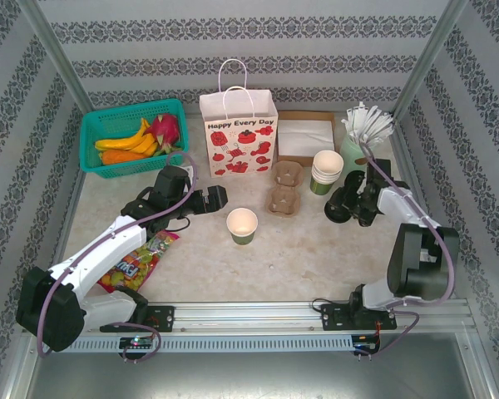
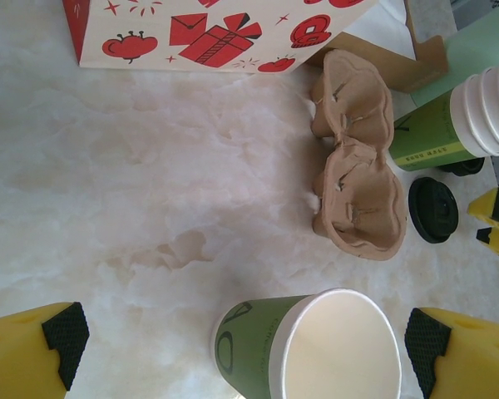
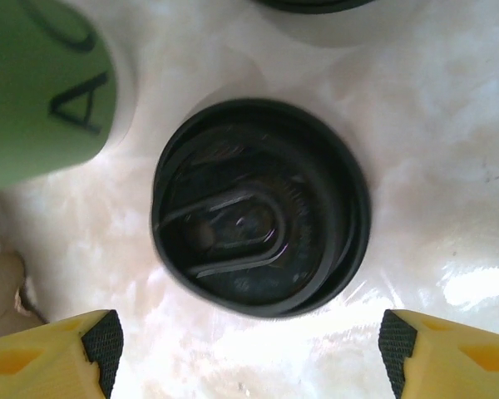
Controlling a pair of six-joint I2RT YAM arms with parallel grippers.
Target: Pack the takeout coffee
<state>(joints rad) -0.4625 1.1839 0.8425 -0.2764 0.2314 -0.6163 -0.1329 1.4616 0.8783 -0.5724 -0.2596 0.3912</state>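
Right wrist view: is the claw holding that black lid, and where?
It holds nothing. The right claw stands open over the black lid, which lies on the table, both fingers clear of its rim.

Bright, even overhead light covered the table; shadows were soft. In the right wrist view, glare lay beside the slightly blurred black lid.

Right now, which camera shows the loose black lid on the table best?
Right wrist: the black lid lies whole and close, ahead of the open right pincer. Left wrist shows the lid small, beside the cardboard carrier. In top external it blends into the dark right arm, too unclear to pick out.
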